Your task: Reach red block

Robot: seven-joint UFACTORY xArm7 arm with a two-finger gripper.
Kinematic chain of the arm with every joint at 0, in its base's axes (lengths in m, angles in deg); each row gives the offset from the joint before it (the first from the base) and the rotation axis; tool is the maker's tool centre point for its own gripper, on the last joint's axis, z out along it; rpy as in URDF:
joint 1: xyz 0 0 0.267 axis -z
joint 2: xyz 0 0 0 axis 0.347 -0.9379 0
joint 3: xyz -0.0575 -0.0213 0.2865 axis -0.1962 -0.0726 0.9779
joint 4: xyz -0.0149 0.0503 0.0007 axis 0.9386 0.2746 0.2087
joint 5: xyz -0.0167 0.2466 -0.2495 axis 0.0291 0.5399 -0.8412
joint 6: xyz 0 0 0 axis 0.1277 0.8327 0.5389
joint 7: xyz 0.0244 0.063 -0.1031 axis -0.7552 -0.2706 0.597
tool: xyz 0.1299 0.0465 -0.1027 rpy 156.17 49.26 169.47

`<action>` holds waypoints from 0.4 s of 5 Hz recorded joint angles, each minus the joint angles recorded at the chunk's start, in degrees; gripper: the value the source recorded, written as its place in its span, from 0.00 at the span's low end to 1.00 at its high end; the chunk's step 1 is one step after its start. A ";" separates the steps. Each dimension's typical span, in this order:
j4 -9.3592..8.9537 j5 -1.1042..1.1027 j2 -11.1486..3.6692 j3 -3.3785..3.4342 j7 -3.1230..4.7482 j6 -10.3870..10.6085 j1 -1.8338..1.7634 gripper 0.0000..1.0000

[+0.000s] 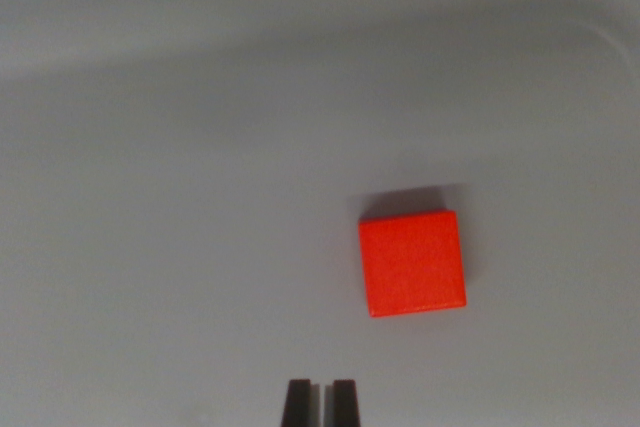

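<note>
A red block (412, 263) lies flat on a plain grey surface, right of centre in the wrist view, seen from above as a square. My gripper (321, 402) shows at the bottom edge as two dark fingertips close together with only a thin slit between them, holding nothing. The block sits up and to the wrist view's right of the fingertips, apart from them.
The grey surface (180, 197) fills the view. A soft broad shadow band crosses the top of the picture.
</note>
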 joint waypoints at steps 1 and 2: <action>-0.61 0.02 -2.29 -0.27 -0.18 2.61 0.29 0.00; -0.61 0.02 -2.29 -0.27 -0.18 2.61 0.29 0.00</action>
